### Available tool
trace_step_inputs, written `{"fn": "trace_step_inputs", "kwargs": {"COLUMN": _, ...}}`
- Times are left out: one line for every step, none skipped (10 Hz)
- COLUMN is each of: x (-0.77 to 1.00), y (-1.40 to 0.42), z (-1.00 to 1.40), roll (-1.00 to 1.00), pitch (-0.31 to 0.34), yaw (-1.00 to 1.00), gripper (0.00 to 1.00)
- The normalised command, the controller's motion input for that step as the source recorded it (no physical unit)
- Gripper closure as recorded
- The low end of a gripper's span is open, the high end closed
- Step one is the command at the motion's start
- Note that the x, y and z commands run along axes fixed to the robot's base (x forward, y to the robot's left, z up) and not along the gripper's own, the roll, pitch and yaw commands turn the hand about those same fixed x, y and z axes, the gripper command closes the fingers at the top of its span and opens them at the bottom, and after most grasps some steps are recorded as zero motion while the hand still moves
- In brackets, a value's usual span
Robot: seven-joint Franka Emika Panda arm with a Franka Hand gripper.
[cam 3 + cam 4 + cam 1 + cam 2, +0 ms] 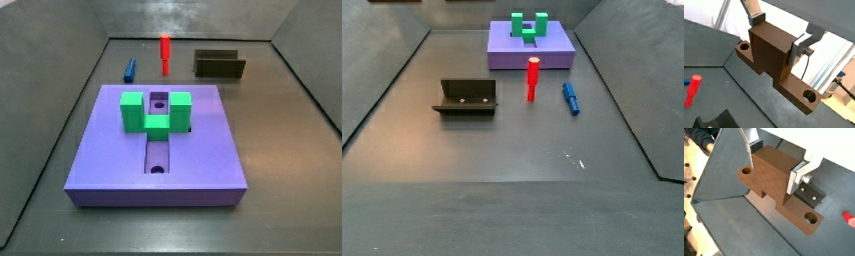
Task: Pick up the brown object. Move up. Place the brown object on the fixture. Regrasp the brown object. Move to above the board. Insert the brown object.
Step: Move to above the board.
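My gripper pinches the brown piece, its silver fingers pressed flat against the two sides of the piece's raised central block, seen in both wrist views. From between my jaws the piece runs out both ways as a lower bar, a round hole showing near each end. It hangs clear of the dark floor beneath.

Beyond the piece, in a wrist view, the fixture sits on the floor just past my far finger, two small pale dots on its face; a sliver of the red peg shows farther out. In a wrist view the red peg stands on the floor well off to one side of my jaws.

Neither side view catches my gripper or the brown piece. They show the board carrying the green block over its central slot, the fixture well apart from it, and the red peg standing upright beside the lying blue peg, between it and the fixture.
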Motion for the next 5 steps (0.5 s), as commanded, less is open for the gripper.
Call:
{"fn": "trace_step_inputs", "kwargs": {"x": -1.11, "y": -1.40, "z": 0.27, "roll": -1.00, "pitch": 0.004, "yaw": -0.07, "gripper": 1.00}}
{"fn": "trace_step_inputs", "kwargs": {"x": -1.12, "y": -1.40, "z": 0.25, "roll": -1.00, "pitch": 0.000, "yaw": -0.07, "gripper": 1.00}}
{"fn": "trace_step_inputs", "kwargs": {"x": -1.26, "y": -1.40, "z": 0.24, "roll": -1.00, "pitch": -0.054, "yaw": -0.06, "gripper": 1.00}}
{"fn": "trace_step_inputs", "kwargs": {"x": -1.27, "y": -1.40, "z": 0.23, "roll": -1.00, "pitch": -0.059, "yaw": -0.05, "gripper": 1.00}}
{"fn": "trace_step_inputs", "kwargs": {"x": -1.27, "y": -1.40, "z": 0.25, "roll": -1.00, "pitch": -0.066, "yaw": -0.05, "gripper": 1.00}}
